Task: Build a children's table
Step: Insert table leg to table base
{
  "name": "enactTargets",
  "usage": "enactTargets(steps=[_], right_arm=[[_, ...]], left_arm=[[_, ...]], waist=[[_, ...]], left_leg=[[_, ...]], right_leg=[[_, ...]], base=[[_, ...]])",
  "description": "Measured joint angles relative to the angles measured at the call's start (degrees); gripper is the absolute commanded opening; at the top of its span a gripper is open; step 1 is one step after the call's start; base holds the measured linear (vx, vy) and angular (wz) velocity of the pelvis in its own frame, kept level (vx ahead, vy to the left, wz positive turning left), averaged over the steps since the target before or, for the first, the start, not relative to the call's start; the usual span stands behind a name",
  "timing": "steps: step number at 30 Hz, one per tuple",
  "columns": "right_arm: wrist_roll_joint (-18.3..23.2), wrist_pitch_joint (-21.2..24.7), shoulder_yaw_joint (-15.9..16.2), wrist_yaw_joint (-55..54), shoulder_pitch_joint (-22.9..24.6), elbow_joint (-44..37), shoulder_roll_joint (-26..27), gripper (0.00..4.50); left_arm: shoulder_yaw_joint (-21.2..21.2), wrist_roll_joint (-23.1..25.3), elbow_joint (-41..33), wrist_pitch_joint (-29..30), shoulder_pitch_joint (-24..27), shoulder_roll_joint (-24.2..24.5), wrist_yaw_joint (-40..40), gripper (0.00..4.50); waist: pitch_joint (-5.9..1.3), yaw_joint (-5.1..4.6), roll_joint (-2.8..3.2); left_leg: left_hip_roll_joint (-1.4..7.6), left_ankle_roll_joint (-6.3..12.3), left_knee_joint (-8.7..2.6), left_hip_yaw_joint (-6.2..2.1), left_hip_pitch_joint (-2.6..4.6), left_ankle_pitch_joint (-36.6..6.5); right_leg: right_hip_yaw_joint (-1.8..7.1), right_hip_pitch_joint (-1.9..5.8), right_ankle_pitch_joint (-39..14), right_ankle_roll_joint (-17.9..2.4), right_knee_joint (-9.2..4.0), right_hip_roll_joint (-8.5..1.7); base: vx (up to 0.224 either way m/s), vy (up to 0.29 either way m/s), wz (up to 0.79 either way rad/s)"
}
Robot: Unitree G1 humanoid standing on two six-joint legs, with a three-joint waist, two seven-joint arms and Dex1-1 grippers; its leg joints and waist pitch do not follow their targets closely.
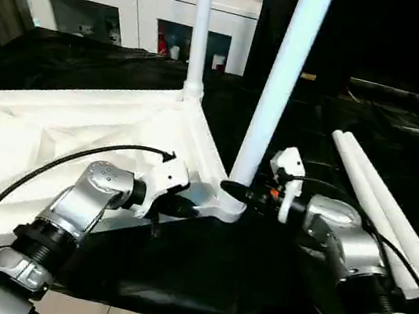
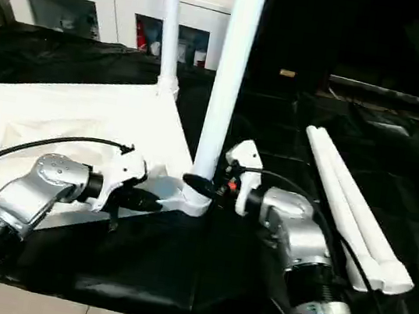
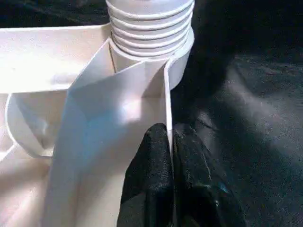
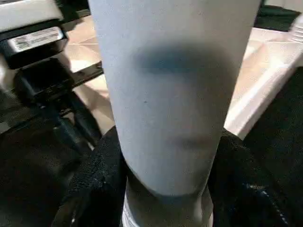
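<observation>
White plastic rectangular tabletop lies underside up on black cloth, two white tubular legs standing in corner sockets. Near leg between right gripper fingers, clamped low by socket. Left gripper pinches tabletop edge wall, fingers nearly closed. Two spare white legs lie right, side by side.

Both upright legs, the near leg and the far leg, run off the top edge, so their upper ends stay unseen. The cabinet shelf contents are too small to identify.
</observation>
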Motion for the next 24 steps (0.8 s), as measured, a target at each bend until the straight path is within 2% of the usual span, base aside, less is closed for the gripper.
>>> enactTargets(steps=[7, 12, 16, 20, 24], right_arm=[[1.08, -0.69, 1.12, 6.09, 0.54, -0.21, -1.29, 1.91], [0.75, -2.17, 0.48, 2.80, -0.41, 2.76, 0.05, 1.91], [-0.31, -3.65, -1.26, -3.96, -1.32, 6.09, 2.42, 1.91], [-0.34, -5.31, -2.57, -9.06, -1.21, 7.79, 3.88, 1.91], [-0.34, -6.02, -3.02, -9.84, -0.79, 7.81, 4.24, 1.91]], left_arm=[[-0.46, -0.84, -1.47, 0.08, 0.84, 1.62, -4.01, 0.00], [-0.42, 0.18, 0.92, -0.20, -0.42, -0.04, -1.72, 0.00], [-0.32, 1.05, 3.79, 0.15, -1.62, -2.28, 2.42, 0.00], [0.08, 1.33, 6.31, 1.32, -3.24, -4.36, 5.20, 0.00], [0.16, 1.56, 6.37, 1.31, -3.25, -4.65, 5.76, 0.00]], waist=[[-0.17, 0.69, -0.26], [-0.18, 0.89, -0.23], [-0.12, 0.40, -0.19], [-0.08, -0.35, -0.12], [-0.08, -0.58, -0.12]], left_leg=[[0.00, 0.10, -0.19, 0.05, 0.02, -0.06], [0.00, 0.11, -0.22, 0.05, 0.33, -0.07], [-0.02, 0.10, -0.36, -0.10, 1.14, -0.08], [-0.14, 0.10, -0.88, -0.14, 1.09, -0.08], [-0.28, 0.10, -0.96, -0.05, 1.08, -0.08]], right_leg=[[0.00, 0.14, 0.03, -0.05, -0.41, 0.03], [0.02, 0.34, 0.06, -0.10, -0.41, 0.02], [-0.02, 0.86, -0.19, 0.32, -0.61, -0.03], [-0.17, 0.88, -0.19, 0.32, -1.52, -0.10], [-0.11, 0.88, -0.18, 0.30, -1.66, -0.25]], base=[[0.000, 0.000, 0.00], [0.000, 0.000, 0.00], [0.000, 0.000, 0.00], [0.000, 0.000, 0.00], [0.000, 0.000, 0.00]])
